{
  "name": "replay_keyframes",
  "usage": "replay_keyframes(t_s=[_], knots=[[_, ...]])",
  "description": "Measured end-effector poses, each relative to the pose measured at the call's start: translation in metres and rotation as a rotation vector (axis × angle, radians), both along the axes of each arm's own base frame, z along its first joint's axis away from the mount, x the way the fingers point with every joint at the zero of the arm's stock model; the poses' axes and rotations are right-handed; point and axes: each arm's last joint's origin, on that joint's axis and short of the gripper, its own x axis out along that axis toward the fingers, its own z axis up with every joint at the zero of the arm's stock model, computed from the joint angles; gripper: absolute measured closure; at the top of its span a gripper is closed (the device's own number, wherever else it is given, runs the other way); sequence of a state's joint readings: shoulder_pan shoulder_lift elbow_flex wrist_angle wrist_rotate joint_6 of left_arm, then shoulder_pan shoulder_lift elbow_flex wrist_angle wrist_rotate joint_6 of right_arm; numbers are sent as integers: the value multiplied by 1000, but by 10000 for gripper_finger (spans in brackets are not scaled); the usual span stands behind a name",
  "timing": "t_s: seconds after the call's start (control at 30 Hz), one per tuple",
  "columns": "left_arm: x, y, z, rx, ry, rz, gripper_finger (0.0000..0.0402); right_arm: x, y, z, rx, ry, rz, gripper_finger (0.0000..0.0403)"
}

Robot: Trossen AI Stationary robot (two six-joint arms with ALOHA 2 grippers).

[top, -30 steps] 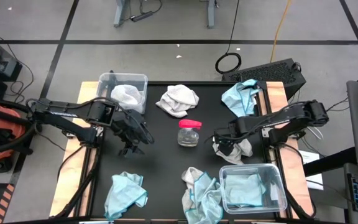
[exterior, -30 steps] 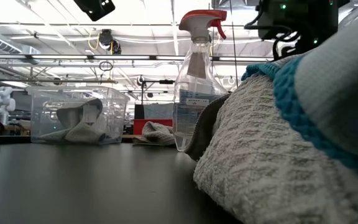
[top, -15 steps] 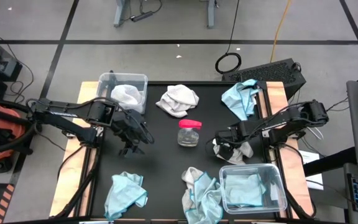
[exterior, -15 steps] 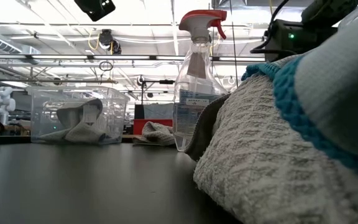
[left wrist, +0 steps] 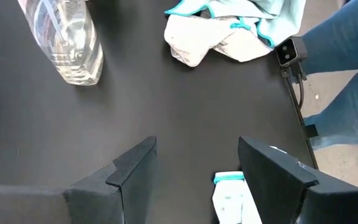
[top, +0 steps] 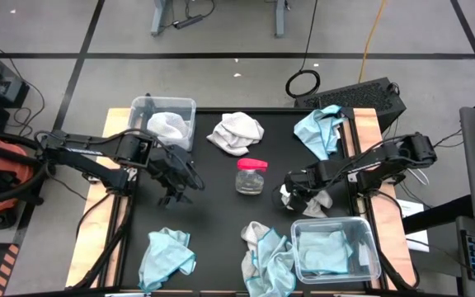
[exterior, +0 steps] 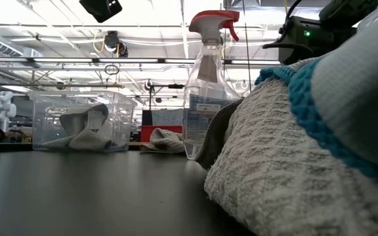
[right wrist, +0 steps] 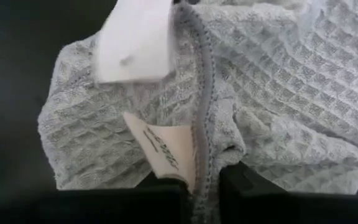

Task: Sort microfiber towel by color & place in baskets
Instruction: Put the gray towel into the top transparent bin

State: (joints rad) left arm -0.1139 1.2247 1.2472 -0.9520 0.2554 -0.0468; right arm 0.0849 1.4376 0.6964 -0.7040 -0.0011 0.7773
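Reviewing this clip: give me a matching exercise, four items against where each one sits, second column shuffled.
Items:
1. right gripper
2. left gripper
3. spray bottle
4. light blue towel

Places:
A. in the basket at the near right
B. at the middle of the table
C. on the grey towel
D. over bare table, left of centre

Pairs: 1-C, 2-D, 3-B, 4-A
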Motion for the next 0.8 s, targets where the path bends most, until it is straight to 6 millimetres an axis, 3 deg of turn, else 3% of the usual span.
replay_keyframes(t_s=[0.8], knots=[[0, 1, 0, 20, -4, 15, 171, -14, -2, 35, -6, -165, -55, 384]])
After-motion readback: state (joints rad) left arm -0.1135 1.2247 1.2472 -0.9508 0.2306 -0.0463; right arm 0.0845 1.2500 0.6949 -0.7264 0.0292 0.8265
